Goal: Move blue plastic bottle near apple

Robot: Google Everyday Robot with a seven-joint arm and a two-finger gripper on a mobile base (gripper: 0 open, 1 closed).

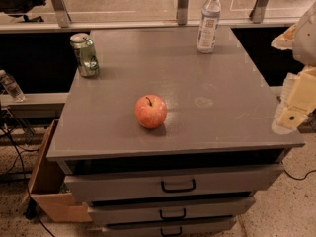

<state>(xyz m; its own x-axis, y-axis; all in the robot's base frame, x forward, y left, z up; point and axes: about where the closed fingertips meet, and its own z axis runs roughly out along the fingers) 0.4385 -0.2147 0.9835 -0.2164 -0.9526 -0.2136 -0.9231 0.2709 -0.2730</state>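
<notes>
Clear plastic first: at the far left a small bottle (11,85) stands on a low ledge beside the cabinet, well apart from everything else. Below it on the floor sits a cardboard box (49,181), pushed against the cabinet's left side; from where I stand its inside is hidden.

On the grey cabinet top (232,93) a green drink can (85,55) stands upright near the back left corner. I cannot tell if its top is opened. The apple (151,111) rests towards the front, a little left of the middle, stem up, touching nothing but the surface. The blue plastic bottle (209,21) stands upright at the back edge, right of centre, white cap screwed on, well apart from the apple and on the far side of the top from the can. How much is in it I cannot make out.

Under the top are three drawers (177,185) with dark handles, each sticking out slightly; nothing of their contents shows.

At the far right the arm comes in from the edge of view, its pale yellow-white gripper (291,115) hanging just off the cabinet's right side, well above the level of the top and touching nothing. The gripper is fully open.
</notes>
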